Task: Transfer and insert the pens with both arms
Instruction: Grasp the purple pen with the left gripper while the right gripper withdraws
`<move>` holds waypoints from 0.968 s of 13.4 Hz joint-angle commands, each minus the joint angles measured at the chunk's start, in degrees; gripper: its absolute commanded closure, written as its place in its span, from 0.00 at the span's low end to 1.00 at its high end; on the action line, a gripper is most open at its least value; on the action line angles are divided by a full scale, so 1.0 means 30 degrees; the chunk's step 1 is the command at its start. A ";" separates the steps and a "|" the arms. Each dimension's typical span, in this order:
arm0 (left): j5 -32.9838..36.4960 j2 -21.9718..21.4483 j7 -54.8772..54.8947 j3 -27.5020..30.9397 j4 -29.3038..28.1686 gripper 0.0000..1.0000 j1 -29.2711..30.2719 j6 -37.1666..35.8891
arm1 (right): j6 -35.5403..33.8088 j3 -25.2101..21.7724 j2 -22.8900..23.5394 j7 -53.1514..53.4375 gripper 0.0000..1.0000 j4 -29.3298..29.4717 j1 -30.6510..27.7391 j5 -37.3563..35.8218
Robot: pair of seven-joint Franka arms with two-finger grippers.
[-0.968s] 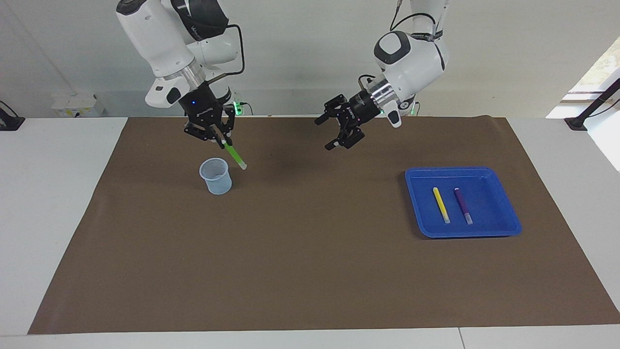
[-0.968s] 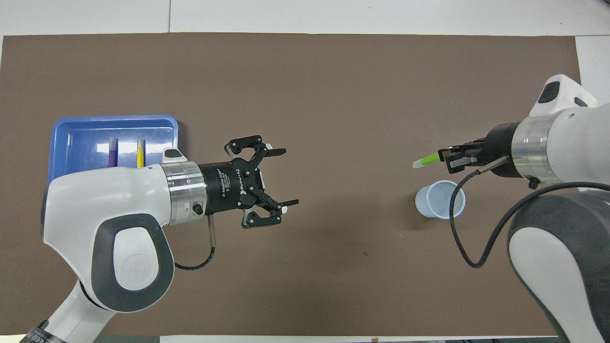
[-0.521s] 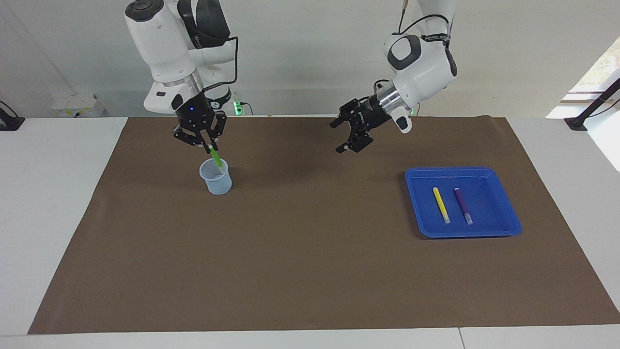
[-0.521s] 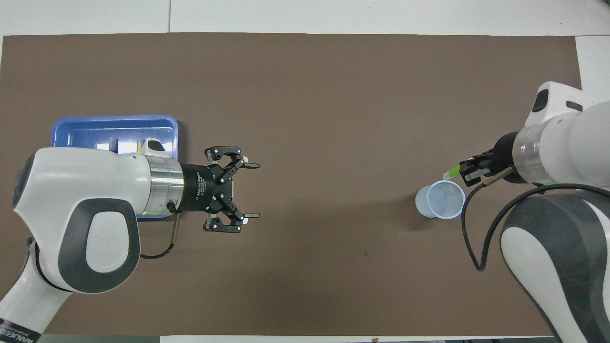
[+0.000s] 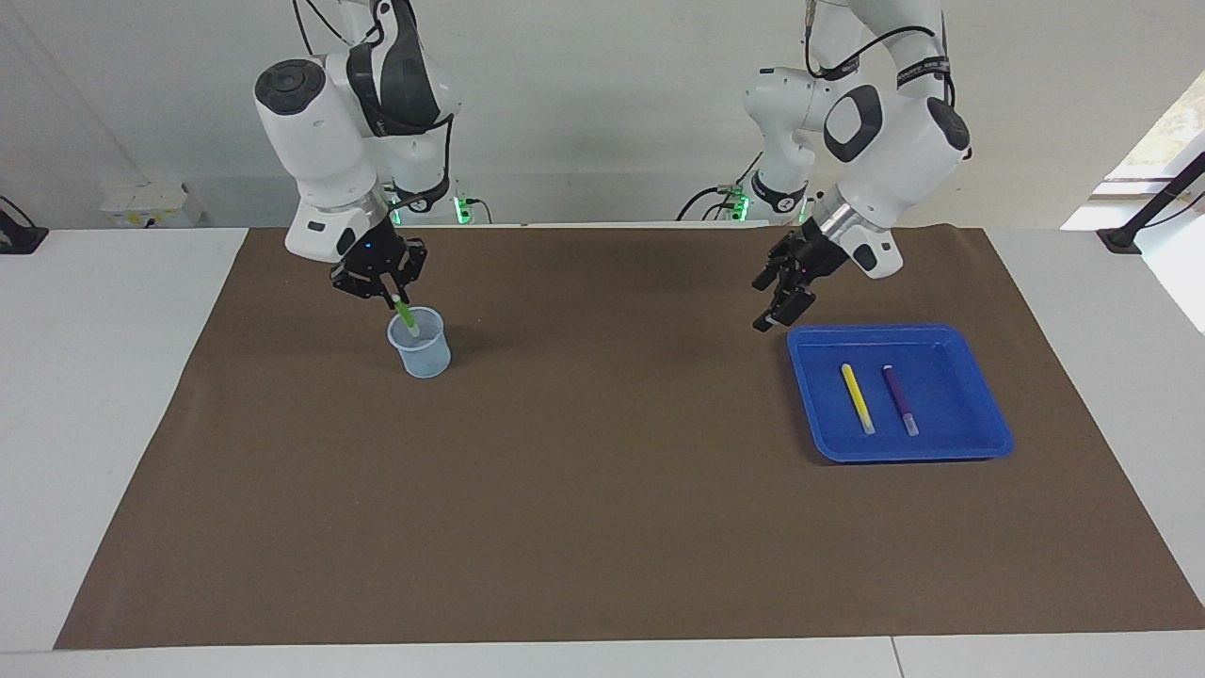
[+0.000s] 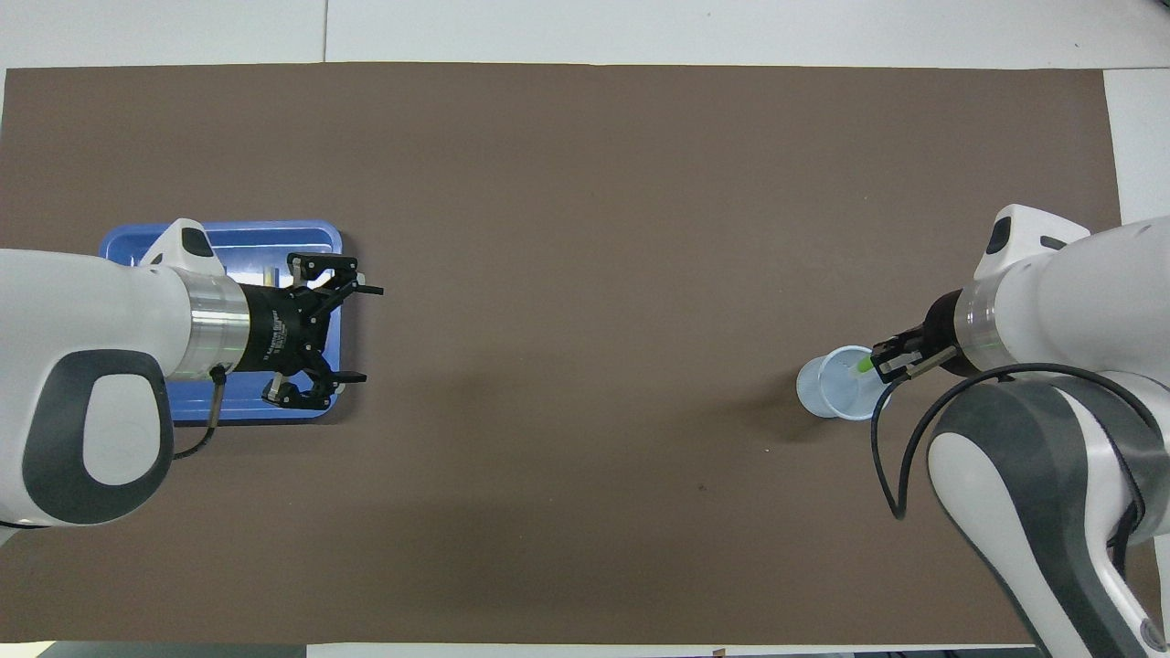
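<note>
Green pen [image 5: 405,315] is pinched by right gripper [image 5: 389,289], tilted, pale tip dipped inside clear cup [image 5: 420,343]. Left gripper [image 5: 780,296], jaws spread, is held over the mat [image 5: 602,490] at the blue tray [image 5: 979,443] corner, roughly 10 o'clock from it. Yellow pen [image 5: 857,398] and purple pen [image 5: 900,399] are laid side by side in the tray, apart.

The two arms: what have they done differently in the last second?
The right gripper swung the green pen from slanted beside the cup to tip-down inside it, still gripped. The left gripper, open, moved from mid-table to the tray's edge. The yellow pen and purple pen stayed put.
</note>
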 commanded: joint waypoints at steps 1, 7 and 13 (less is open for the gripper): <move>0.3041 0.0551 0.3332 -0.0189 -0.0189 0.00 0.1346 -0.0393 | 0.1058 0.0133 -0.0350 -0.0080 1.00 -0.1319 -0.0226 -0.0304; 0.5484 0.1837 1.6165 -0.0102 -0.0131 0.00 0.5035 0.0479 | 0.1442 0.0133 -0.0261 -0.0021 0.00 -0.1237 -0.0226 -0.0304; 0.7975 0.5265 2.2056 -0.0102 0.0364 0.00 0.5918 0.4496 | 0.1032 0.0250 -0.0731 -0.0050 0.00 0.0986 0.0096 0.1296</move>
